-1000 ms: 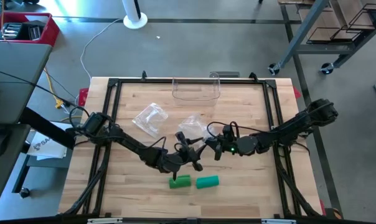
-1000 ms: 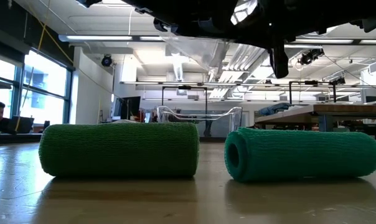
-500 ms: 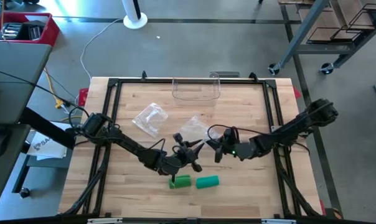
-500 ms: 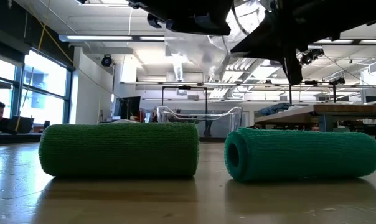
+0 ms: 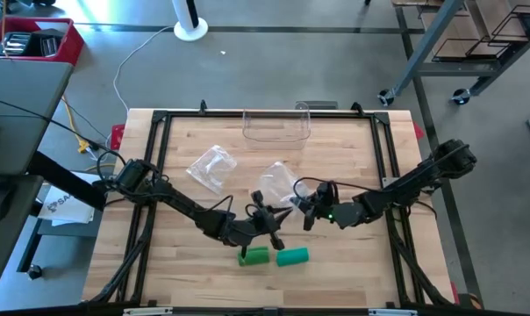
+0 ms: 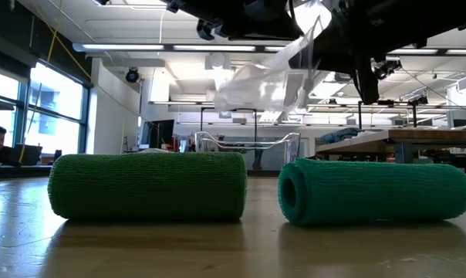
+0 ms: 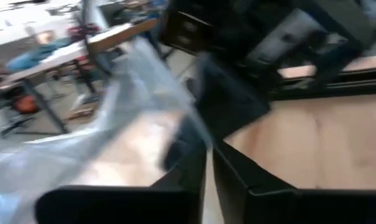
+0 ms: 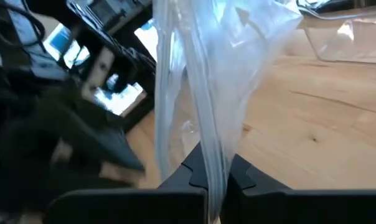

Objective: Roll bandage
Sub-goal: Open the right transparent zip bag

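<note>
Above the table's middle we see our left gripper (image 5: 267,219), arm held high, fingers nearly together on a clear plastic bag (image 5: 278,182); right gripper (image 5: 302,207) pinches its other edge. Two green bandage rolls (image 5: 254,255) (image 5: 292,255) lie just below.

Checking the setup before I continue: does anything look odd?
Yes: both end effectors, left and right, pinch one clear bag in mid-air, while both green rolls lie untouched on the table.
</note>
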Available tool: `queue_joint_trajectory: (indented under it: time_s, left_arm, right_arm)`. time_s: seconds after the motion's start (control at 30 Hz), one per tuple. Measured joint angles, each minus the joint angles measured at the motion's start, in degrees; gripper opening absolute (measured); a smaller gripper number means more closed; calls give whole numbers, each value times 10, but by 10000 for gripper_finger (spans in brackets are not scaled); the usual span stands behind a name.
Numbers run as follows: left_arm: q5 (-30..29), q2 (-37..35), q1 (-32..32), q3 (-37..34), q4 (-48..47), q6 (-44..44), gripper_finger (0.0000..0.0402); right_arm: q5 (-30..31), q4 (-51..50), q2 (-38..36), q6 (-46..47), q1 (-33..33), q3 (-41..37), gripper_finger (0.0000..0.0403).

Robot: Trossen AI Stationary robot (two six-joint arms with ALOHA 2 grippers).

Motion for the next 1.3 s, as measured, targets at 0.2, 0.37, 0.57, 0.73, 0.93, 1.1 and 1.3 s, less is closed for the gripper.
queue_joint_trajectory:
  time_s: [0.2,0.37,0.57,0.73,0.93,1.1,1.3]
  left_arm:
    - [51,0,21,0,0,-15,104]
    - [72,0,36,0,-1,-19,172]
    - [53,0,38,0,-5,-20,191]
    - [13,0,38,1,-17,-36,161]
    - [-1,-1,38,1,-21,-39,86]
    - [-7,-1,33,1,-24,-39,16]
    - [-25,-1,22,0,-31,-44,4]
  right_arm:
    - [0,36,0,-11,0,0,0]
    - [6,37,0,-10,-4,0,0]
    - [8,39,0,-8,-10,0,0]
    - [5,41,0,-6,-12,0,0]
    - [5,41,0,-6,-10,0,0]
    - [1,39,0,-9,-10,0,0]
    - [-10,-5,0,-21,-9,0,3]
